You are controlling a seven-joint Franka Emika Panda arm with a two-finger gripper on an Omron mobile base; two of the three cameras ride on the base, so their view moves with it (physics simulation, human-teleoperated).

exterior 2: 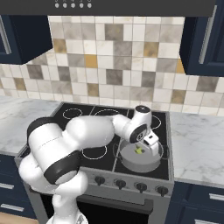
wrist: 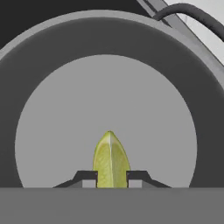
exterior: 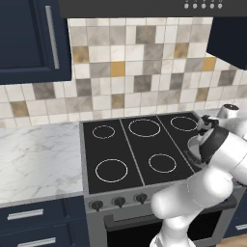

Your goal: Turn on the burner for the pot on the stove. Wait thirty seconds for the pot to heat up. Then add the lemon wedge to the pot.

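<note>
Lemon wedge (wrist: 110, 159), a small yellow-green pointed sliver, sits clamped between the two dark fingertips of the gripper (wrist: 111, 178), directly above the flat floor of the wide, shallow grey metal pot (wrist: 57, 127). You are holding it inside the rim's outline, on the front right burner of the black glass cooktop (exterior: 126, 152).

Risks, as I judge them: if you release from a tilt, the wedge may stick to one pad and drop late. Descend further and the white arm may strike the pot's wall and shove it off its ring. Neither the burner's state nor the knob positions can be confirmed from these frames.

Your hand view shows the pinch and the pot's bare floor. The right base view shows the gripper (exterior 2: 146, 146) over the pot (exterior 2: 144, 164) and the row of dark knobs (exterior 2: 130, 183). In the left base view the arm covers most of the pot.
</note>
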